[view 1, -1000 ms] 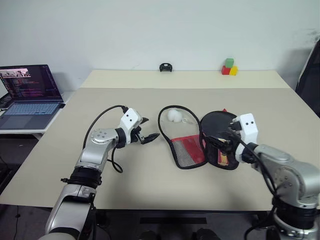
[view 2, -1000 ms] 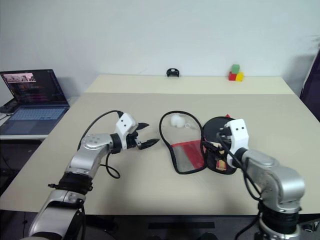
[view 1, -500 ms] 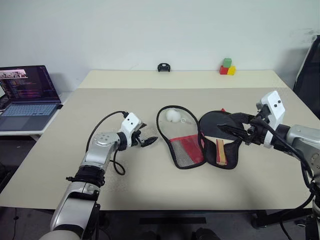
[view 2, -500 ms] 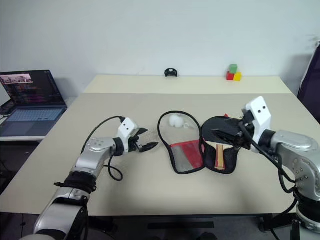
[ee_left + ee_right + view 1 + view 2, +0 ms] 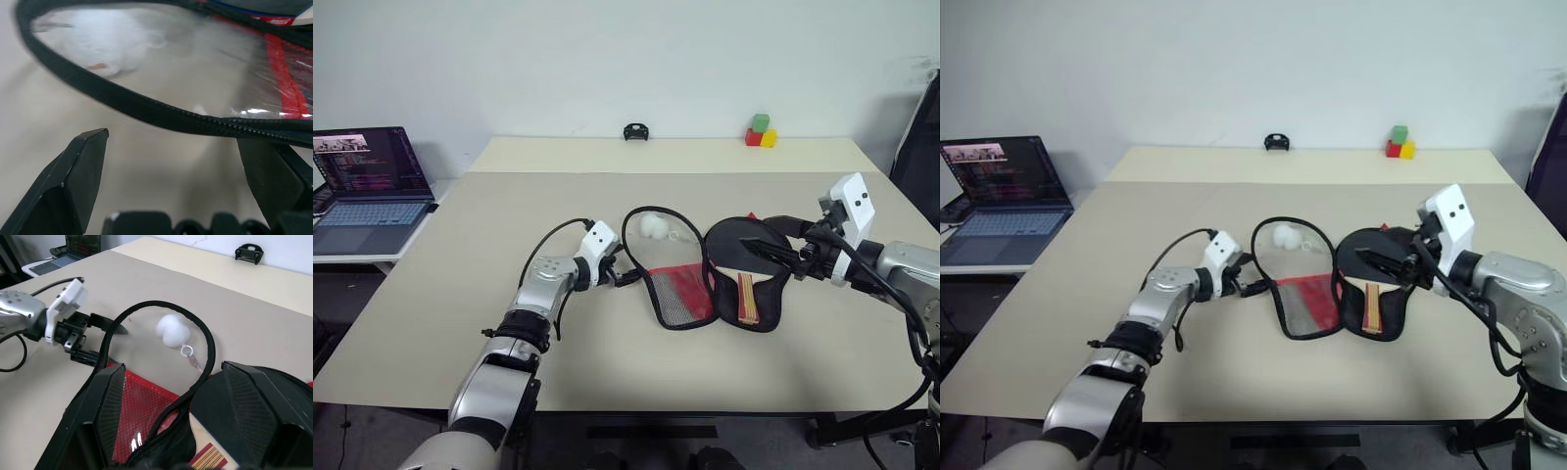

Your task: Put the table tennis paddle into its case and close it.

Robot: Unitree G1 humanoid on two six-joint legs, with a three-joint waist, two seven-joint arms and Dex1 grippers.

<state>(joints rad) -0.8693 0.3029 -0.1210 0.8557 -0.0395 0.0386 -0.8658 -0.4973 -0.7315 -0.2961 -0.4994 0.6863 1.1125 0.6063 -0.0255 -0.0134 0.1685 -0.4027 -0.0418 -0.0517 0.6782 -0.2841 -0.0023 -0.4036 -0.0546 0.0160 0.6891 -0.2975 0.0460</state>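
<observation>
Beige tabletop point(image 5: 460, 294) gives me open room on every side. My left gripper point(image 5: 628, 277) stands spread wide at the rim of the case point(image 5: 671, 284), its flap lying open at nine o'clock of the table tennis paddle point(image 5: 744, 269), which rests in the other half. My right gripper point(image 5: 773, 253) hovers parted and empty above the paddle, near three o'clock. I judge the flap needs folding over.
</observation>
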